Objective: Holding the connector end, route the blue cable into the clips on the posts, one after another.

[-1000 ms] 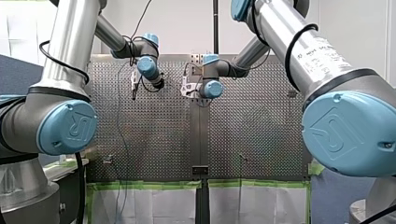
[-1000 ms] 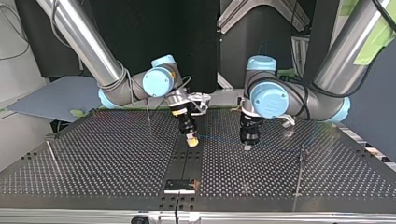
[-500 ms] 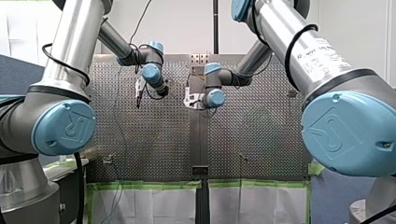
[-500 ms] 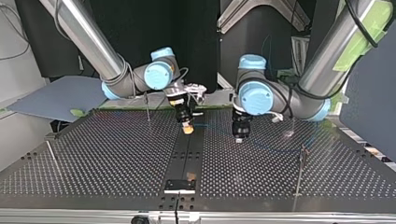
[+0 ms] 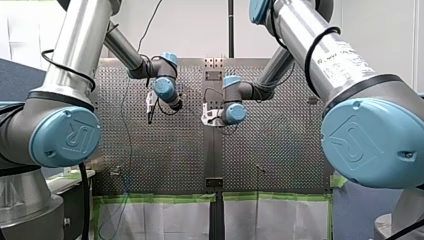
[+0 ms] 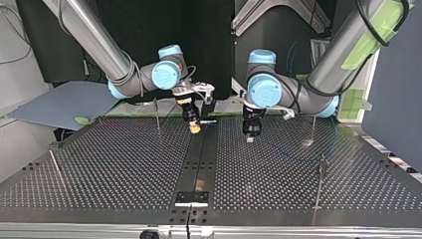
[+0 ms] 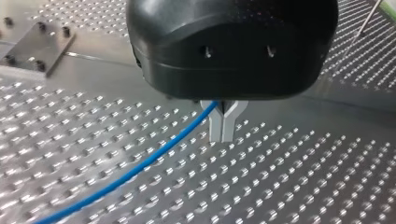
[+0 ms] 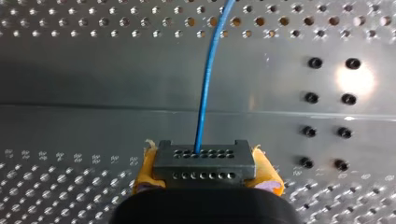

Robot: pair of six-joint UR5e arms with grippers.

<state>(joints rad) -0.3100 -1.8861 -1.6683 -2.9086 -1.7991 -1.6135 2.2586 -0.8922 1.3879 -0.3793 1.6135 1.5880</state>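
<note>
Both grippers are clamped shut, you'll see: the right gripper squeezes a dark, flat, rectangular connector, its face drilled with two rows of small round holes, between soft yellow pads. The thin, smooth blue cable leaves that face and runs straight ahead over the shiny metal table. The left gripper, a rounded black body with pale fingers pressed together, pinches the same cable, which trails off in a gentle curve over the table's dimpled perforations, while in the top view the slim upright posts stand well apart from both grippers.
</note>
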